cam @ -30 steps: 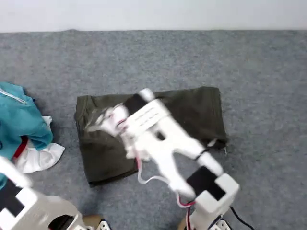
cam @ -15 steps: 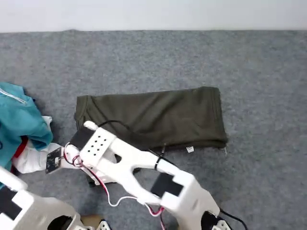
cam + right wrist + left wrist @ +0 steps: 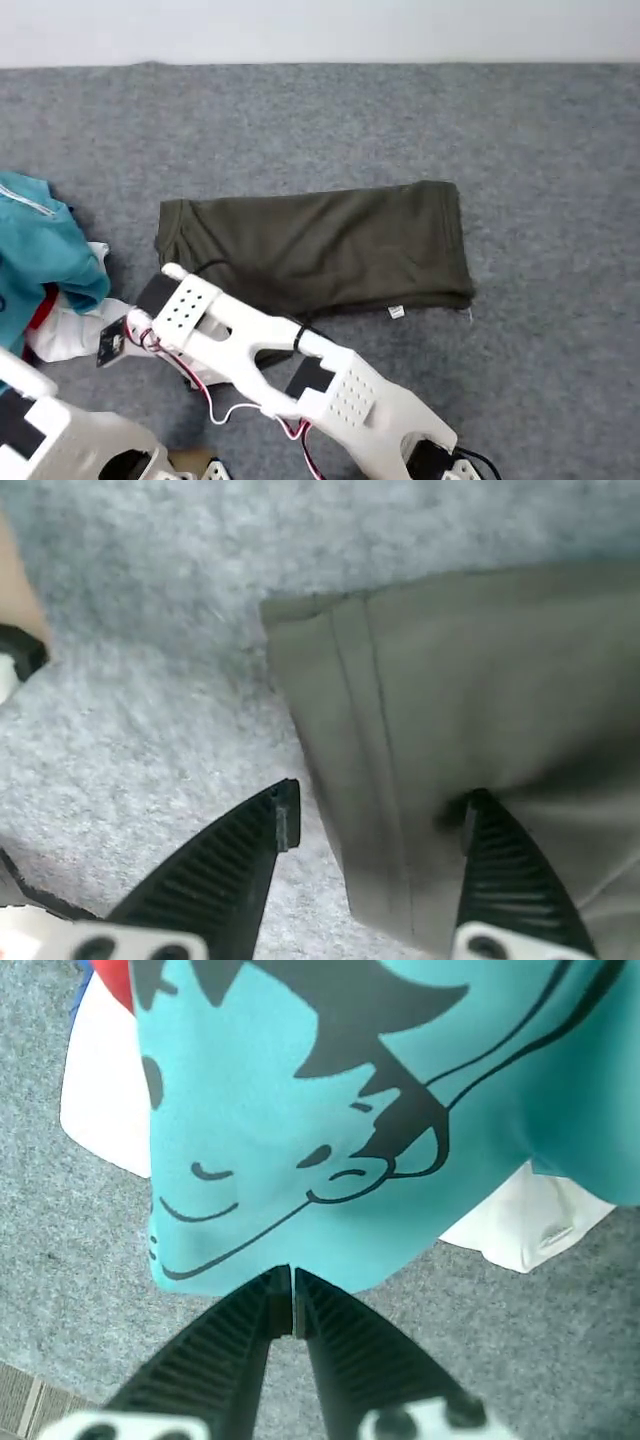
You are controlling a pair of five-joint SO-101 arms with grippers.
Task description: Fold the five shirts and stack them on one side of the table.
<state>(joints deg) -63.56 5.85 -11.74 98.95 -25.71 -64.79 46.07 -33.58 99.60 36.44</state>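
The right arm is being swung off the middle of the olive-green shirt, where it was blurred a second ago, and is now being settled at that shirt's near left corner. Only a small further shift is being made since half a second ago. The shirt itself is being left where it was, spread in the middle of the grey carpeted table.

In the right wrist view, the right gripper is being held with its fingers spread apart. One finger is being kept over bare carpet and the other over the cloth, so the hemmed edge is being straddled but not yet pinched. This is being read as a corner grasp being prepared for another fold, so this shirt is being judged only partly folded.

The left gripper is being held clenched on nothing, just above the edge of the teal shirt. That shirt is being left heaped on a white shirt at the table's left edge, and no stack is yet being built.

A small white tag is being shown at the olive shirt's near edge, but nothing on it can be read. A dark cartoon face is being displayed on the teal shirt, and no lettering can be made out.
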